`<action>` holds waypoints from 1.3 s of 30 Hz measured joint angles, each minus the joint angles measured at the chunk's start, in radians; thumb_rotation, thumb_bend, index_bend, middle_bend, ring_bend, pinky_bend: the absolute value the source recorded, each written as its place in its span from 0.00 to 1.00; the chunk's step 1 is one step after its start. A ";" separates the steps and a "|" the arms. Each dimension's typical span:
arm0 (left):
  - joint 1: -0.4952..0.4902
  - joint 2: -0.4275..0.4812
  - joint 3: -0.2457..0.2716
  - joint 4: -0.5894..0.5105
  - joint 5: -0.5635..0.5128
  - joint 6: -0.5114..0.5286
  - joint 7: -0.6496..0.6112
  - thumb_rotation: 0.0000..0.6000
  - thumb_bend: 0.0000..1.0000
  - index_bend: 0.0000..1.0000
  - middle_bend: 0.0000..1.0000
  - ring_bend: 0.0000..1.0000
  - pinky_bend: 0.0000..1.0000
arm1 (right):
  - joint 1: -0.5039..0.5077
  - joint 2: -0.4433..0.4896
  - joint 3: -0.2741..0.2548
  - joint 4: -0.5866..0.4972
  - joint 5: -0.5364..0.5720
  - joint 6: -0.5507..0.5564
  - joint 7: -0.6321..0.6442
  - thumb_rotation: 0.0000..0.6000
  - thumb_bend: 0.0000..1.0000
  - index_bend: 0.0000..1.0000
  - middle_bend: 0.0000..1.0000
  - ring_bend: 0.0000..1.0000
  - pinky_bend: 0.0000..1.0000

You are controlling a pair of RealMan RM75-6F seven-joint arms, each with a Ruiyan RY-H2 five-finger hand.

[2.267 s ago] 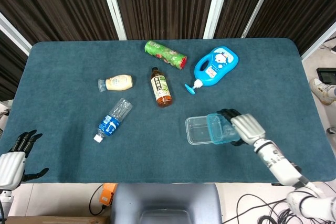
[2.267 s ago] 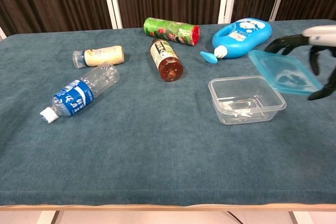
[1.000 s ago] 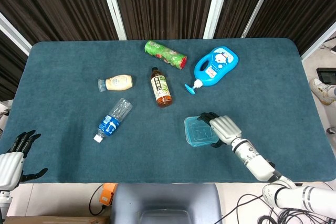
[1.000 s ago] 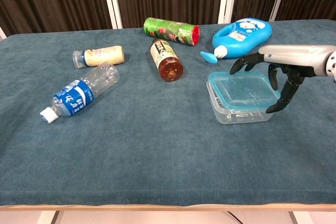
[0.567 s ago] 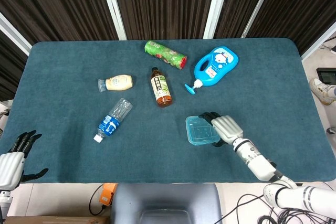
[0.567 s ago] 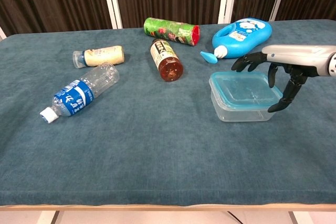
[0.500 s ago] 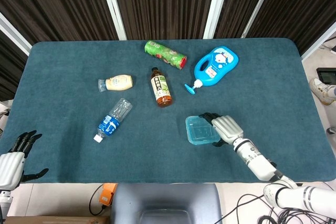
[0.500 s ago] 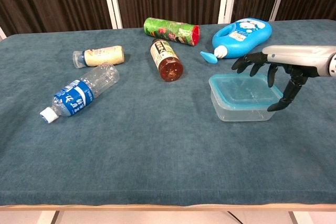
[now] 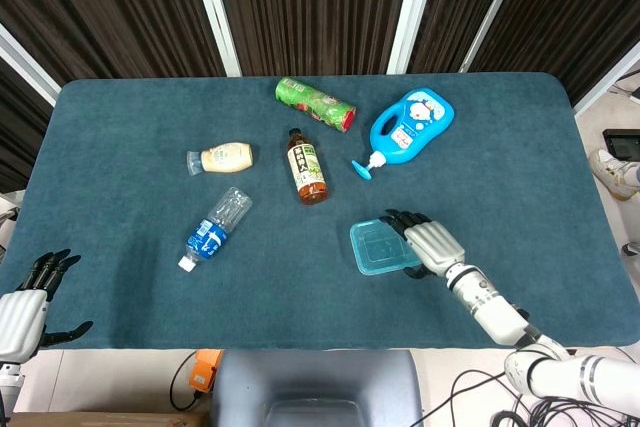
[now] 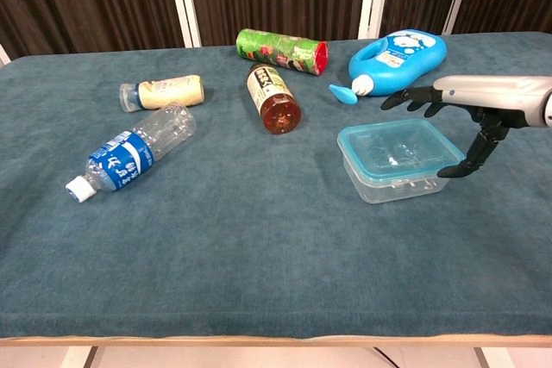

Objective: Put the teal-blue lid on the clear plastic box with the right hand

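We see the teal-blue lid (image 10: 395,146) sitting on the clear plastic box (image 10: 398,180), near the middle of the table's (image 9: 120,127) depth, right of centre. Right hand (image 10: 466,109) is at the box's right side, fingers (image 10: 405,96) spread above the lid, thumb tip at the lid's right rim; whether it touches we cannot tell. It holds nothing. Left hand (image 9: 28,302) is off the front-left corner, fingers apart, empty. Blue detergent bottle (image 10: 398,59), green can (image 10: 282,50), brown bottle (image 10: 272,98), cream bottle (image 10: 164,91) and water bottle (image 10: 134,153) all lie flat; label text is unreadable.
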 measured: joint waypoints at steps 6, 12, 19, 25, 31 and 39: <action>0.001 0.000 0.000 -0.001 0.000 0.002 -0.002 1.00 0.37 0.16 0.09 0.05 0.35 | -0.013 0.021 -0.004 -0.031 -0.038 0.025 0.020 1.00 0.38 0.22 0.15 0.13 0.22; 0.000 0.000 0.001 -0.002 0.006 0.002 0.005 1.00 0.37 0.16 0.09 0.05 0.35 | -0.022 0.034 0.000 -0.062 -0.077 0.069 0.010 1.00 0.49 0.28 0.18 0.21 0.28; 0.000 0.000 0.001 -0.003 0.003 0.003 0.006 1.00 0.37 0.16 0.09 0.06 0.35 | 0.002 0.022 -0.008 -0.046 -0.118 0.033 0.008 1.00 0.55 0.32 0.23 0.25 0.30; 0.001 0.001 0.001 -0.003 0.003 0.003 0.002 1.00 0.37 0.16 0.10 0.06 0.35 | 0.024 -0.001 -0.024 -0.013 -0.144 -0.008 0.028 1.00 0.55 0.32 0.23 0.25 0.30; 0.001 0.002 0.002 -0.004 0.003 0.003 -0.001 1.00 0.37 0.16 0.10 0.06 0.35 | 0.028 -0.019 -0.032 0.009 -0.166 -0.010 0.047 1.00 0.55 0.32 0.23 0.25 0.30; 0.002 0.003 0.003 -0.006 0.006 0.004 0.001 1.00 0.37 0.16 0.10 0.06 0.35 | 0.024 -0.038 -0.040 0.037 -0.195 0.004 0.076 1.00 0.55 0.32 0.23 0.25 0.30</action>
